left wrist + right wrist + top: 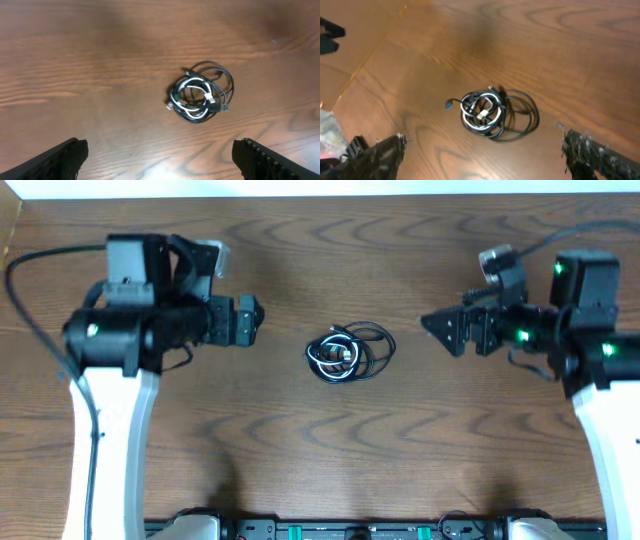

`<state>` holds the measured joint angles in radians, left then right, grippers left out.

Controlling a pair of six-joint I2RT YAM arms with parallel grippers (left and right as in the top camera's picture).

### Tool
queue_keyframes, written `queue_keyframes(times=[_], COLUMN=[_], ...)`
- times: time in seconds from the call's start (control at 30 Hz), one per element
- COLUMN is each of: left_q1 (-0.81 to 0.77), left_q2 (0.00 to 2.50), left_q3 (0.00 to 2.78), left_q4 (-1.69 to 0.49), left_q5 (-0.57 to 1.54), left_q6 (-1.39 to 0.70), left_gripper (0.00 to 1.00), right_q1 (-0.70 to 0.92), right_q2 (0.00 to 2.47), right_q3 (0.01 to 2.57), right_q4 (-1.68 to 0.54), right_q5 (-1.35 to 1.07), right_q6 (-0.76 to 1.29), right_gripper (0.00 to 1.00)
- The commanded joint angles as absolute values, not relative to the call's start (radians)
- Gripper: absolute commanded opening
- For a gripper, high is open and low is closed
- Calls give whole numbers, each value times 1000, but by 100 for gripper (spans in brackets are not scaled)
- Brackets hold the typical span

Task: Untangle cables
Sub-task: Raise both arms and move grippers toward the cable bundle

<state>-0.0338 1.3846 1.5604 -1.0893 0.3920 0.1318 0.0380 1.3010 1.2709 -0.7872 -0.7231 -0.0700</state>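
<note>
My left claw [250,321] and right claw [430,323] both gape, holding nothing. The cables [347,353] lie in 1 tangled coil between them, ahead of each. They look light, limp and snag-prone, so I'd pinch the outer black loop [534,117].

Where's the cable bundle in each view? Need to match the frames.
Overhead: cable bundle at the centre of the picture.
Left wrist: cable bundle just right of centre.
Right wrist: cable bundle just below centre.
Shared landmark: the white cord looped inside the black coils shows in all three views.
</note>
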Motion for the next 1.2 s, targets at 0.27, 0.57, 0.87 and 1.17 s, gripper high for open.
queue_keyframes(times=[0.27,0.57,0.87,1.17], left_q1=[-86,-212,-303,-350], left_q2=[1605,1792,1956,2099], left_q3=[1575,1575,1575,1575], left_q4=[-1068,-1023,-955,-916], left_q5=[564,348,346,344], left_q6=[107,-106,-193,-284], left_gripper=[93,82,67,60], right_q1=[47,47,47,47], right_q2=[1380,1380,1380,1380], right_q3=[1291,1250,1248,1248], right_q4=[-775,-775,-779,-793], right_q5=[-740,-694,-683,-682], right_q6=[-72,-72,-72,-72], right_gripper=[99,90,89,89])
